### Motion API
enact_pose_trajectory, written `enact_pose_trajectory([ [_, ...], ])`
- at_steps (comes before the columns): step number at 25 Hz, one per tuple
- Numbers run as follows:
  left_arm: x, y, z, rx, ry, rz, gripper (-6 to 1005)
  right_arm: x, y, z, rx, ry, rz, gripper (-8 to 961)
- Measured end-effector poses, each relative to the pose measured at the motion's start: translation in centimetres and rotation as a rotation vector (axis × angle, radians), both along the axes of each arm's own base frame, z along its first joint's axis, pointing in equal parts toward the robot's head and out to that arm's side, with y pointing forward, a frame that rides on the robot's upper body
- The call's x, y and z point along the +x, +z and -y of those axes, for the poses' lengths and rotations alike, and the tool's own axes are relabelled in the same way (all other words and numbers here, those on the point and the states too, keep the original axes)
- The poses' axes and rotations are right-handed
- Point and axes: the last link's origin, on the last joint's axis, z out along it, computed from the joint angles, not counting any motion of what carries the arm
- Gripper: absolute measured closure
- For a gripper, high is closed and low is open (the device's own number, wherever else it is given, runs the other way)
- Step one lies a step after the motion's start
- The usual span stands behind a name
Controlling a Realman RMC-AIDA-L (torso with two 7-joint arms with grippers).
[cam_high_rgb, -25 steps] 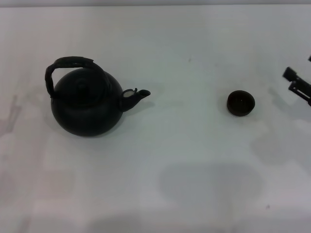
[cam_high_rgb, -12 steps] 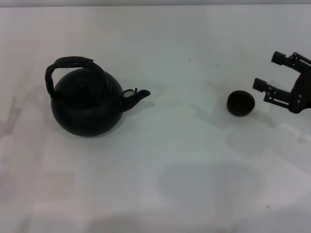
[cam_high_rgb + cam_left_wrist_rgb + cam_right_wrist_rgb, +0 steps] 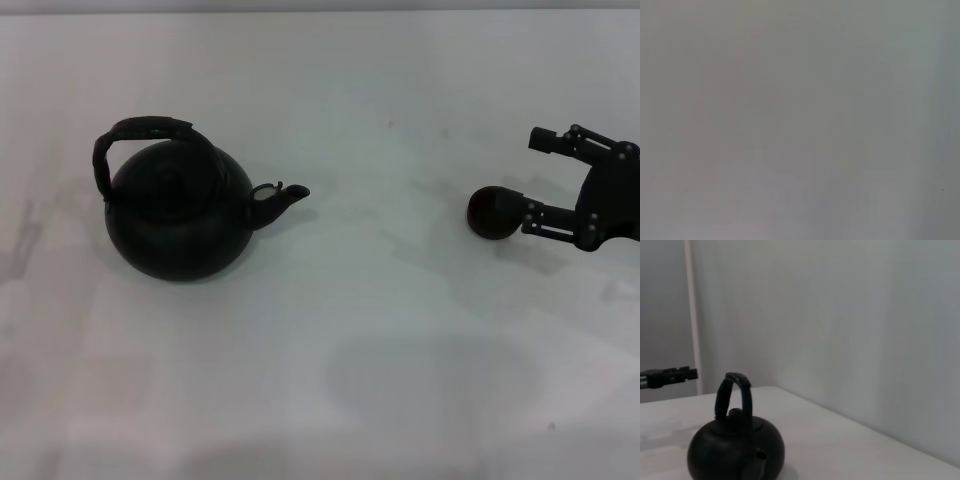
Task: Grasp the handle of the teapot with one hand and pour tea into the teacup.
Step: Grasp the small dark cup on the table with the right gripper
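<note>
The round black teapot (image 3: 180,220) stands on the white table at the left, its spout (image 3: 285,195) pointing right toward the teacup. Its arched dark handle (image 3: 140,130) stands upright over the lid. The small dark teacup (image 3: 490,212) sits at the right. My right gripper (image 3: 536,181) is open just right of the teacup, with one finger (image 3: 535,222) at the cup's right edge and the other farther back. The right wrist view shows the teapot (image 3: 735,452) and handle (image 3: 732,392) from the spout side. My left gripper (image 3: 667,377) shows far off, beyond the teapot.
The white table (image 3: 380,350) stretches between teapot and teacup. A pale wall (image 3: 840,330) rises behind the table's far edge. The left wrist view holds only a plain grey surface.
My right gripper has moved left from the right edge of the head view to the teacup's right side. Teapot and teacup have not moved.
</note>
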Motion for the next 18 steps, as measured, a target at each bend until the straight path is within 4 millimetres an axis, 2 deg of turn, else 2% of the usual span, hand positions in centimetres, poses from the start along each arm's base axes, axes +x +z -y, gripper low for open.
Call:
enact_pose_trajectory([
  [7, 0.0, -0.1, 0.1, -0.002, 0.004, 0.006, 137, -0.4, -0.2, -0.2, -0.032, 0.022, 0.030, 105],
  [18, 0.1, -0.3, 0.1, -0.011, -0.001, 0.005, 138, -1.1, -1.4, -2.2, -0.082, 0.042, 0.123, 103],
])
